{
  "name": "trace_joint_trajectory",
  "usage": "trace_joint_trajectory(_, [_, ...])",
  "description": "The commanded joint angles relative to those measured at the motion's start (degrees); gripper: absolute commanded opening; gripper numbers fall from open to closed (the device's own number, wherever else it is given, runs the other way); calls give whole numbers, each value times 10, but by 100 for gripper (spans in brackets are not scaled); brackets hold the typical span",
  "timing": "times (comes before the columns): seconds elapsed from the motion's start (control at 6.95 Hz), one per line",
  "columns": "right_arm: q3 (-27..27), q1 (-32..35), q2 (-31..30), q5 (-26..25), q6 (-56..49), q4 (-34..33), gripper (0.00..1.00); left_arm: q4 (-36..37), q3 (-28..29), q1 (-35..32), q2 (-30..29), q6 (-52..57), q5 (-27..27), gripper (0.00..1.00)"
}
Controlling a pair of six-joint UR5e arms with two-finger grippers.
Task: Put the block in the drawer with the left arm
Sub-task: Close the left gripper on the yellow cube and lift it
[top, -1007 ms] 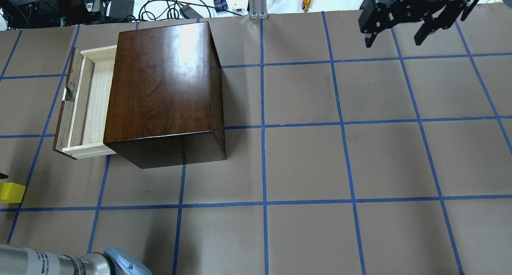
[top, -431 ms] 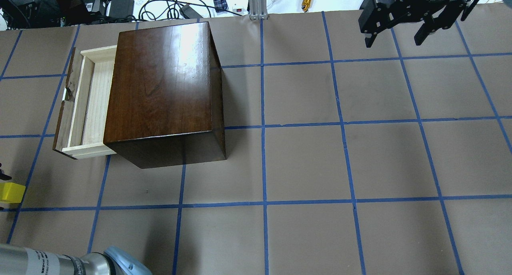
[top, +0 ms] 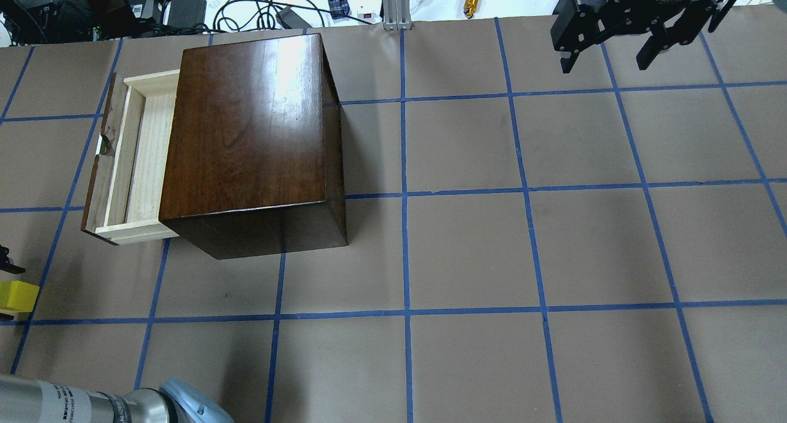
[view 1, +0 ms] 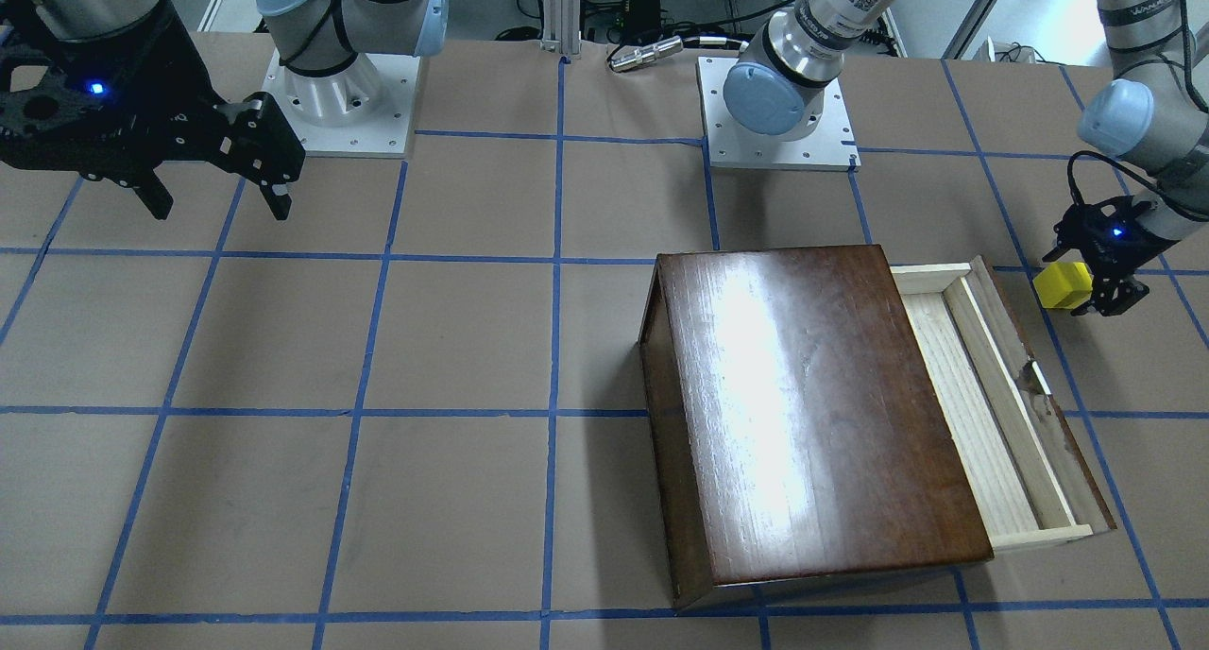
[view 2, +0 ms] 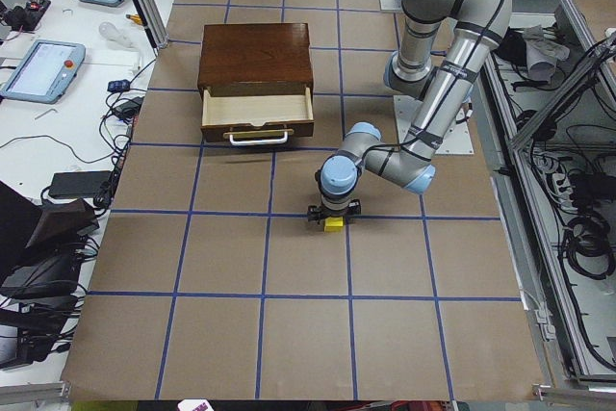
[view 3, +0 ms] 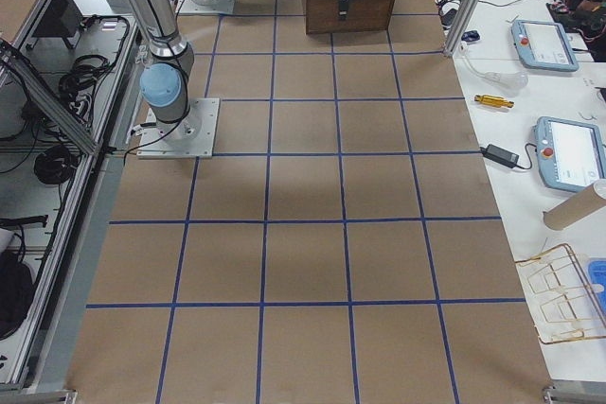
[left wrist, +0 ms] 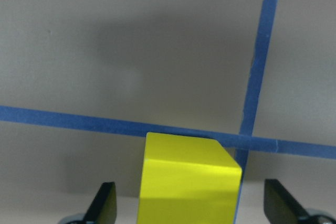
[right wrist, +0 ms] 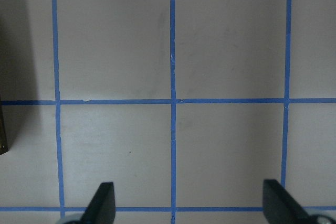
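The yellow block sits on the brown paper at the table's left edge, short of the open drawer of the dark-brown cabinet. My left gripper is open with one finger on each side of the block. In the left wrist view the block fills the gap between the wide-apart fingertips without touching them. The drawer is empty. My right gripper is open and empty, high over the far right of the table.
The table is brown paper with a blue tape grid. Cables and small gear lie beyond the far edge. The drawer's metal pull faces the block. The arm bases stand at the robot's side.
The left gripper's black fingers have come further into view on both sides of the block. The block, drawer and right gripper have not moved.
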Motion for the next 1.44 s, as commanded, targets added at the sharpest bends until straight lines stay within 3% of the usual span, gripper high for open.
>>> trace_joint_trajectory(0.0, [0, 0, 0, -1, 0, 0, 100, 8, 1, 0, -5, 2, -1, 98])
trace_joint_trajectory(0.86, [0, 0, 0, 0, 0, 0, 100, 8, -1, 1, -10, -4, 2, 95])
trace_joint_trajectory(1.01, [0, 0, -1, 0, 0, 0, 100, 8, -1, 0, -9, -2, 2, 92])
trace_joint_trajectory(1.29, [0, 0, 0, -1, 0, 0, 100, 8, -1, 1, -9, 2, -2, 70])
